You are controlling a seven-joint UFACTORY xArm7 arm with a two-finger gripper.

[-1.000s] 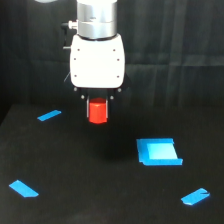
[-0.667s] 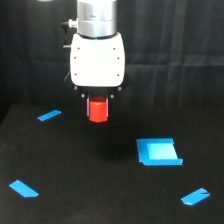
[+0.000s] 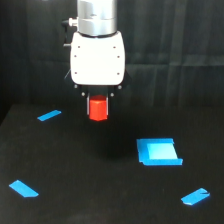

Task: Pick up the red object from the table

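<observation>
Black and matte, the table fills the lower part of the frame, with a dark curtain-like backdrop behind it. Just above the middle of the picture and a little to the left, the red object hangs clear of the table, with only dark table showing beneath it. It sits upright between the short dark fingers of the pincer, which is clamped on its upper part, so that the block's lower half shows below the fingertips. Above the pincer rises its white boxy housing, and above that the silver-grey wrist of the arm runs out of the top of the frame. A blue square lies on the table at lower right of the block, well apart from it. Blue tape strips lie at middle left, lower left and lower right.
</observation>
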